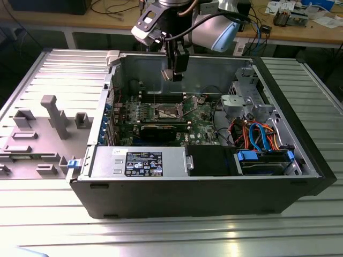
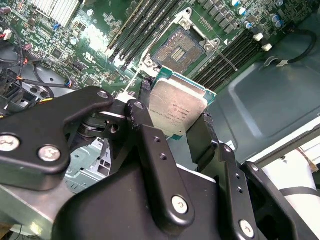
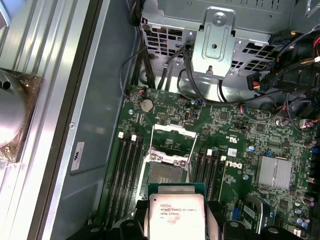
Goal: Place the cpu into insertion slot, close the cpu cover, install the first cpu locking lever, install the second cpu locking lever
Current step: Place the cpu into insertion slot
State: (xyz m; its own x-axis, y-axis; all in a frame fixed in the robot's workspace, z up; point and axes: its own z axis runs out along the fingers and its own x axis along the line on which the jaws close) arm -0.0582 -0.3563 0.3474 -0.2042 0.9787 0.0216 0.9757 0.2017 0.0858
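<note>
Step in hand: the first one, placing the cpu; judging by the bare socket, nothing is seated yet.
Gripper: the black two-finger gripper (image 2: 175, 117) is closed down to the chip's width, its fingers (image 2: 145, 112) pressing on two opposite edges of the small flat square cpu with a silver-grey metal top (image 2: 177, 107).
Where the cpu is: carried in the air inside the open black computer case (image 1: 187, 198), above the green motherboard (image 3: 240, 135) and well clear of it. In the first wrist view the cpu (image 3: 175, 215) sits just short of the socket rather than over it.
Insertion slot: the small square insertion slot with a tan-gold contact field and dark rim (image 2: 181, 47) lies uncovered, between two banks of long narrow black memory slots (image 3: 127, 165).
Cpu cover: the thin silver metal cpu cover frame (image 3: 174, 129) appears swung up and back from the socket, so the way in is open.
Locking lever: a thin metal locking lever (image 2: 226, 54) stands free beside the socket, not latched.
What the placement calls for: in my judgement, bringing the chip squarely over the contact field, its edges parallel to the rim and its face level, then lowering it gently; a tilt or an offset could harm the contacts.
Setting: the case rests on a ribbed grey metal bench (image 1: 161, 235).
</note>
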